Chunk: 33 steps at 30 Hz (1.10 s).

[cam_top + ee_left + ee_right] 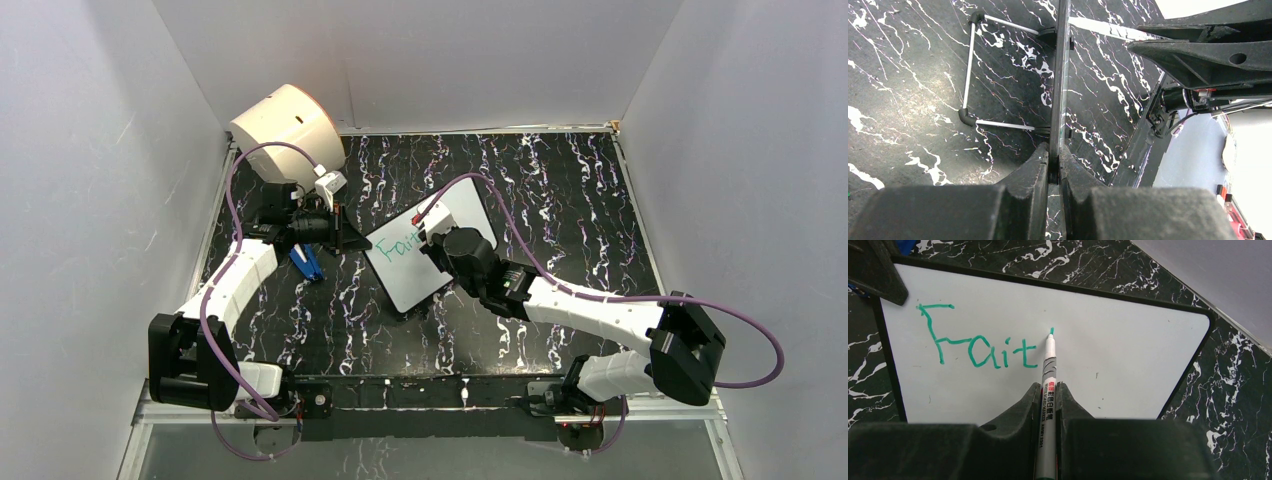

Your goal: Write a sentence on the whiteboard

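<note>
Right gripper [1048, 390]: clamped tight on green marker [1049, 360], tip touching whiteboard [1128, 360] directly ahead, just past sentence [980, 347] fragment "Fait". Left gripper [1054, 155]: pinched shut on whiteboard edge. Risk: excess tip pressure may tilt whiteboard, skewing the next stroke.

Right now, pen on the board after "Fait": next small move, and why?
Probably drag the marker down the whiteboard to form the next letter's stem: its tip sits at a small dot just right of the green lettering, and the left gripper is clamped on the board's edge.
</note>
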Available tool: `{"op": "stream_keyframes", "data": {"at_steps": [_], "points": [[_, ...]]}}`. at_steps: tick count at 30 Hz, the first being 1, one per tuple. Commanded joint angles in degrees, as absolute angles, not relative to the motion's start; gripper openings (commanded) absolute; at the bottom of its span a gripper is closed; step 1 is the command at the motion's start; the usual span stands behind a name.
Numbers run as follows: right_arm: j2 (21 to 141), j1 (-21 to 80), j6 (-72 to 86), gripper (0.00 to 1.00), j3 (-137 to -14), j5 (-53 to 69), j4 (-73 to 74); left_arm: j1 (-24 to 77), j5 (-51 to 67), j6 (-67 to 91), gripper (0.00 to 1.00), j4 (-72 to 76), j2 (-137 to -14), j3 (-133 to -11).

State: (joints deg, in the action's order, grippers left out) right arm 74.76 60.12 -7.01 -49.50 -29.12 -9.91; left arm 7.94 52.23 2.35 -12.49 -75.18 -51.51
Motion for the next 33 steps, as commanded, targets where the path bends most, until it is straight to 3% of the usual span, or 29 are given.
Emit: {"op": "stream_keyframes", "data": {"at_steps": [1,33], "points": [[74.4,59.8,-4.9,0.0,-50.5,-27.9,-7.2,7.6,45.6,0.3,0.0,-16.3,-76.6,-51.5],[72.2,59.8,-2.2,0.0,-47.3,-27.2,-6.7,7.6,45.3,0.3,0.0,-16.3,-76.8,-51.5]]}}
